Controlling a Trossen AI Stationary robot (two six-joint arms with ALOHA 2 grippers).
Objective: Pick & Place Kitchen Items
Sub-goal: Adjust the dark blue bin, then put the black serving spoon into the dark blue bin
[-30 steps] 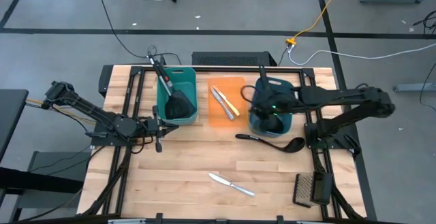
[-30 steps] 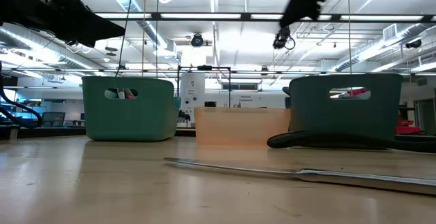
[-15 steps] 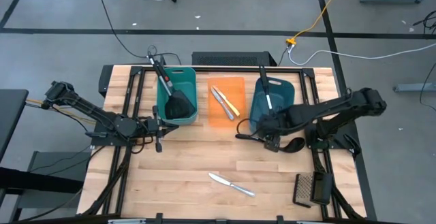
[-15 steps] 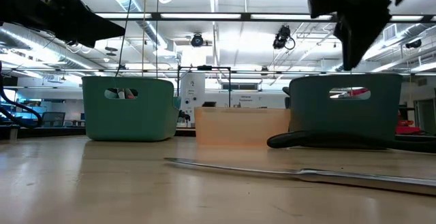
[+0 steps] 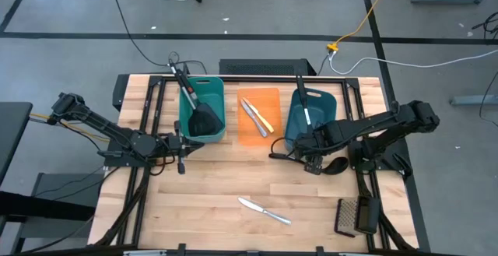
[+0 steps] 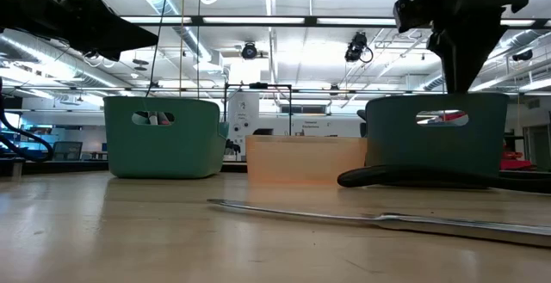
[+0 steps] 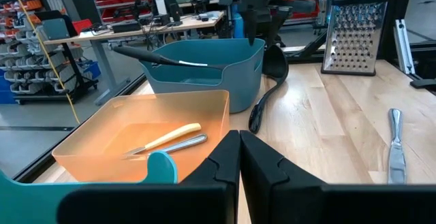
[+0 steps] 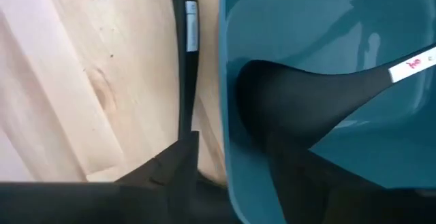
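Tubs three (image 5: 201, 110), knives three (image 5: 264, 209), ladle one (image 5: 310, 163)

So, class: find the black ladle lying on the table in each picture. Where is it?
High view: black ladle lies right of centre, before the blue tub.
Low view: dark shape at the tub's base, right.
Left wrist view: leaning by the tub, centre.
Right wrist view: handle beside the tub wall.
Shared landmark: blue tub.
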